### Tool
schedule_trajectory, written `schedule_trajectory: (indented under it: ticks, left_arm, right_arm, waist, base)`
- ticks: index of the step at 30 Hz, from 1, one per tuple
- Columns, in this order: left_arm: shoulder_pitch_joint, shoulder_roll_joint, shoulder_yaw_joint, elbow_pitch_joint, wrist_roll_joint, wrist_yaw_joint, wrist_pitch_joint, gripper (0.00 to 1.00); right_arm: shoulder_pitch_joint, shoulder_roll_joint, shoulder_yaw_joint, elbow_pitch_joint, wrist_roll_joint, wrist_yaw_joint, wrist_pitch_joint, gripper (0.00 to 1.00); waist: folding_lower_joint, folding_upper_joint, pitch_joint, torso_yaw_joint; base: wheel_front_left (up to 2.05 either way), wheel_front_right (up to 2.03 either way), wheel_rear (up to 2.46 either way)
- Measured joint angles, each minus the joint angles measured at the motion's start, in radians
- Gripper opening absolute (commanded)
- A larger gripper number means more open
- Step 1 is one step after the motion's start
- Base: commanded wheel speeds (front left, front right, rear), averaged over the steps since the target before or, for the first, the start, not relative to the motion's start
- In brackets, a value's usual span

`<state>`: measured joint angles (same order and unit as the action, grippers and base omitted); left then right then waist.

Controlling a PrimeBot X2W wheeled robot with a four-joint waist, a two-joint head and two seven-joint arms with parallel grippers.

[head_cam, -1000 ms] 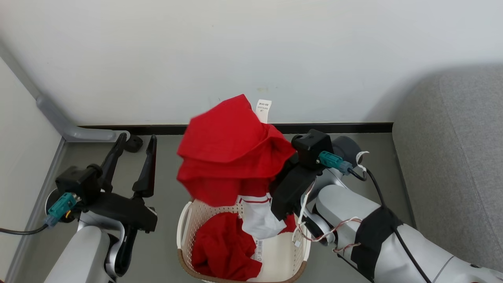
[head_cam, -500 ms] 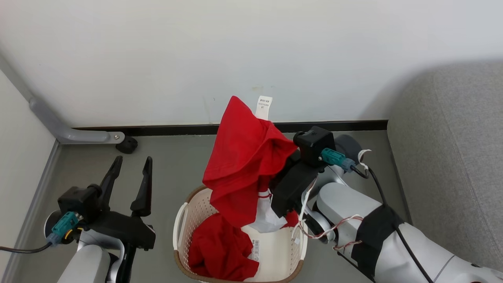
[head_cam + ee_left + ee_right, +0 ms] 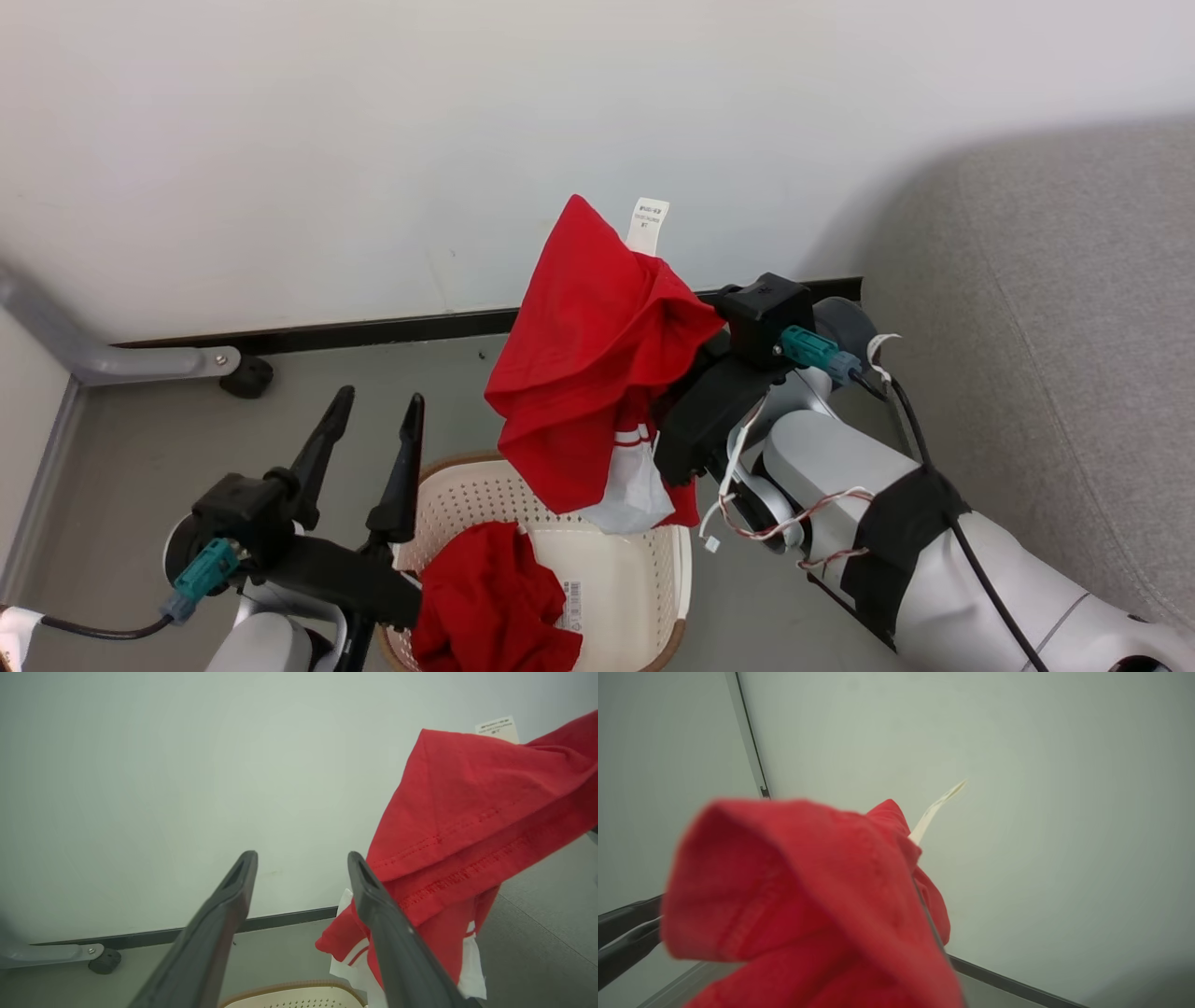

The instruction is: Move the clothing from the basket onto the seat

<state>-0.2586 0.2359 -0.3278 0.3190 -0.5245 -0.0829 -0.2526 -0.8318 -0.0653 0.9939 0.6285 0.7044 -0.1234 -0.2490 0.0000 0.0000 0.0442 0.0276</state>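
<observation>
A red piece of clothing (image 3: 588,355) with a white panel and a white tag hangs in the air over the basket (image 3: 644,569), draped over my right gripper (image 3: 702,422), which is shut on it; its fingers are hidden under the cloth. The same clothing (image 3: 467,821) hangs to the right in the left wrist view, and clothing (image 3: 808,905) covers the lower half of the right wrist view. A second red garment (image 3: 490,607) lies in the cream basket. My left gripper (image 3: 380,399) stands open and empty just left of the basket rim (image 3: 289,989). The grey seat (image 3: 1055,327) is at the right.
A white wall with a black baseboard (image 3: 373,329) runs close behind the basket. A grey rail with a black foot (image 3: 247,378) lies on the floor at the left. Grey floor lies between the basket and the seat.
The head camera has turned towards the seat. My right gripper still holds the red garment at about the same height, and its white panel still hangs over the basket. The left gripper stays open.
</observation>
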Motion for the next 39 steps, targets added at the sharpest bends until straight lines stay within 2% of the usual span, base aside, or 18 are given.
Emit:
schedule_trajectory:
  ticks: [3,22,39]
  left_arm:
    - [0.008,-0.016,-0.012,-0.025,0.02,-0.014,0.0,1.0]
    - [0.042,-0.085,-0.092,-0.133,0.088,-0.032,0.0,1.0]
    - [0.045,-0.096,-0.112,-0.169,0.106,-0.04,0.0,1.0]
  right_arm:
    - [0.0,0.0,-0.01,0.009,-0.003,0.0,0.0,0.0]
    - [0.007,-0.02,-0.048,0.009,-0.084,0.0,0.0,0.0]
    - [0.029,-0.034,-0.066,-0.043,-0.142,0.0,0.0,0.0]
  waist:
    - [0.0,0.0,-0.003,-0.03]
    - [0.0,0.0,-0.014,-0.275]
    - [0.0,0.0,0.001,-0.47]
  base:
    - [0.0,0.0,0.0]
    - [0.0,0.0,0.0]
    - [0.0,0.0,0.0]
